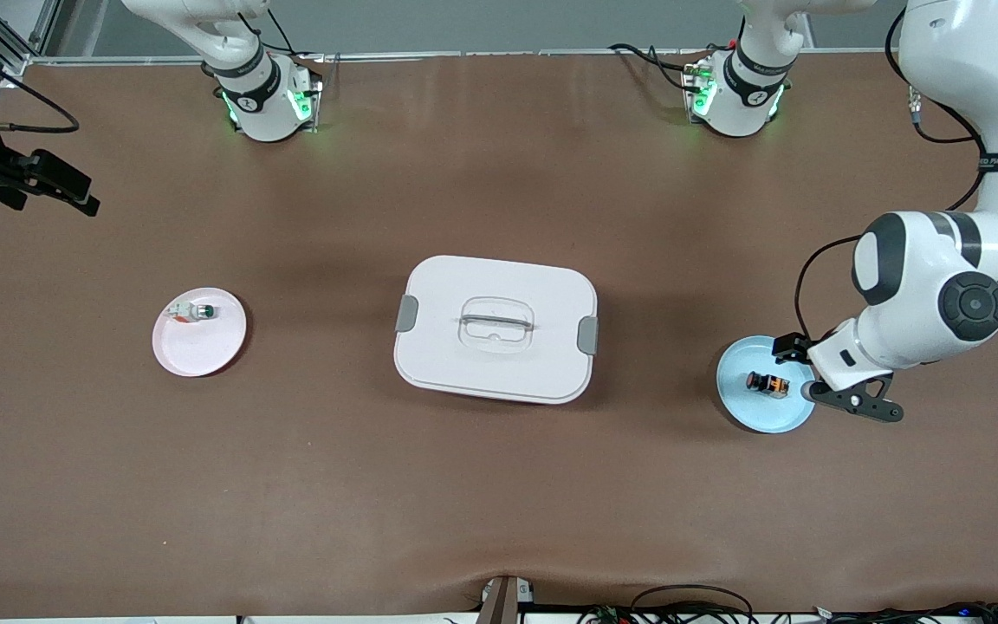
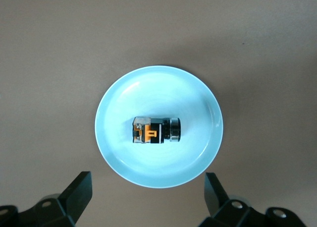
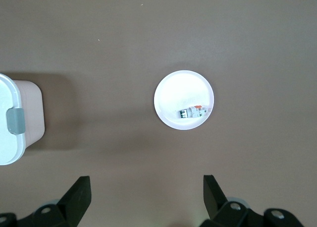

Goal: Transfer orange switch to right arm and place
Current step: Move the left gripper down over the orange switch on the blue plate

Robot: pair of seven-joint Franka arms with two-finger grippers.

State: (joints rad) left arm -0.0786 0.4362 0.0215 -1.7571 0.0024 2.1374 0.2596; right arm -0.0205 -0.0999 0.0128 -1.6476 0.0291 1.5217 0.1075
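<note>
Orange switch (image 2: 156, 130), boxy black body, lies sideways on glossy round blue plate (image 2: 203, 95). Left gripper (image 2: 146, 197) hovers above, spread wide, empty. Right gripper (image 3: 146, 197) likewise wide, over bare brown tabletop (image 3: 148, 38).

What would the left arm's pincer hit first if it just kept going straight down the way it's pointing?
Probably the light blue plate. The left pincer hangs open, pointing down over the plate's edge, with the orange switch lying at the plate's middle, slightly off the pincer's line. It may touch plate or table first; depth is hard to judge.
</note>
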